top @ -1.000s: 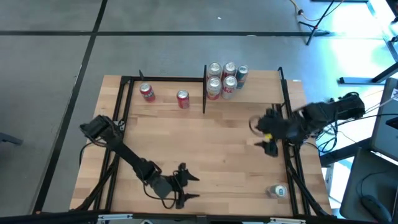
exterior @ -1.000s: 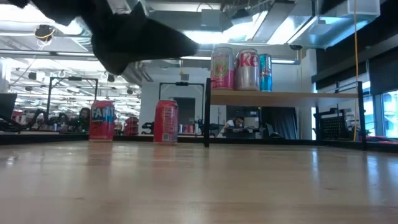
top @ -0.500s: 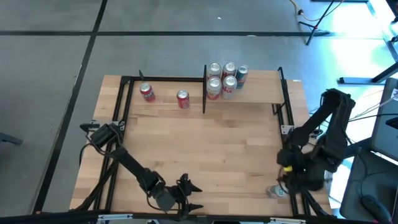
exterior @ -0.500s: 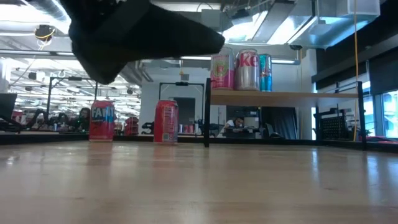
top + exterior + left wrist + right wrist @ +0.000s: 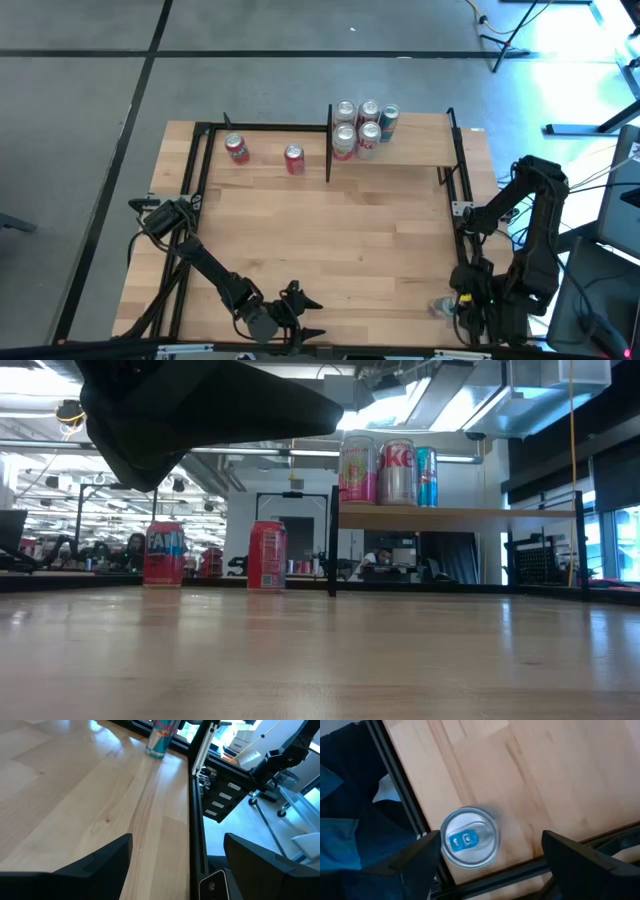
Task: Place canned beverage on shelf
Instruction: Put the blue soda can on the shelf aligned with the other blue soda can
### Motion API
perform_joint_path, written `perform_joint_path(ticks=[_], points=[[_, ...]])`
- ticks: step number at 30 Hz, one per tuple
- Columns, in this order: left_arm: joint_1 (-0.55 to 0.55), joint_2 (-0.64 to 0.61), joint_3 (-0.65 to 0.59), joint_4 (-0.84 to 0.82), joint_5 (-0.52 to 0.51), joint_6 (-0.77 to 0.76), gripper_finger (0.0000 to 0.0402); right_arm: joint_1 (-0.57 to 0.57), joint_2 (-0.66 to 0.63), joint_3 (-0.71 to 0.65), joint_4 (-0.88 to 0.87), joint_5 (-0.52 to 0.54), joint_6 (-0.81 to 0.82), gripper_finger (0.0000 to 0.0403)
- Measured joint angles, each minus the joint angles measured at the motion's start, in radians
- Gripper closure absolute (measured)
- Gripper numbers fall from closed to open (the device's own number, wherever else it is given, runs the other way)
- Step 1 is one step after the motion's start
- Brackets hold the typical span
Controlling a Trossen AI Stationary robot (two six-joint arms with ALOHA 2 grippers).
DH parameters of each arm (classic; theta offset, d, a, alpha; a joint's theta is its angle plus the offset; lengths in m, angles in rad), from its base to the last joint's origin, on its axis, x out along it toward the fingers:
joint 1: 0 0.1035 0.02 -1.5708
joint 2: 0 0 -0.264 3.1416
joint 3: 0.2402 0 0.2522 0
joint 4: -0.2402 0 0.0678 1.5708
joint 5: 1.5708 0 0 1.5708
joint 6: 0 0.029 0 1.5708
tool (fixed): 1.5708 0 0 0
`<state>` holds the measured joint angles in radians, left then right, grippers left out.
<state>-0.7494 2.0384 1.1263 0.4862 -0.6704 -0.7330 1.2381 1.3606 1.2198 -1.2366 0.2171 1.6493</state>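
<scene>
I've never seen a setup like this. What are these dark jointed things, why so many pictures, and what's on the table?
They are two robot arms at a butcher-block wooden table, each ending in a two-finger gripper. One camera looks straight down, one sits at table height, and one rides on each wrist. Five cans stand on the raised light-wood shelf; two red cans stand on the table beside it. The right gripper hangs open above a silver-topped can with a blue tab at the table's near right corner. The left gripper waits open at the near edge. Nothing is held.
</scene>
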Motion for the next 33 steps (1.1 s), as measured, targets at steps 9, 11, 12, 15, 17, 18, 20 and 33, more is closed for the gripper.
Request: perform_joint_path(ticks=[9,11,12,15,17,18,20,33], points=[[-0.001,0.0,0.0,0.0,0.001,0.0,0.0102,0.0,0.044,0.0,0.035,0.01,-0.007,0.007],[-0.001,0.0,0.0,0.0,0.001,0.0,0.0102,0.0,0.053,0.0,0.041,0.01,-0.007,0.007],[-0.001,0.0,0.0,0.0,0.001,0.0,0.0102,0.0,0.058,0.0,0.046,0.01,-0.007,0.007],[0.0,0.0,0.0,0.0,0.001,0.001,0.0102,0.0,0.076,0.0,0.075,0.011,-0.027,0.007],[0.0,0.0,0.0,0.0,0.001,0.001,0.0102,-0.001,0.09,0.0,0.082,0.012,-0.034,0.007],[0.0,0.0,-0.001,0.0,0.001,0.001,0.0102,-0.002,0.097,0.0,0.081,0.011,-0.034,0.007],[0.0,0.0,-0.001,0.0,0.001,0.001,0.0102,-0.002,0.113,0.0,0.08,0.008,-0.034,0.007],[0.0,0.0,-0.001,0.0,0.002,0.002,0.0102,-0.002,0.198,0.0,0.082,-0.018,-0.115,0.0086]])
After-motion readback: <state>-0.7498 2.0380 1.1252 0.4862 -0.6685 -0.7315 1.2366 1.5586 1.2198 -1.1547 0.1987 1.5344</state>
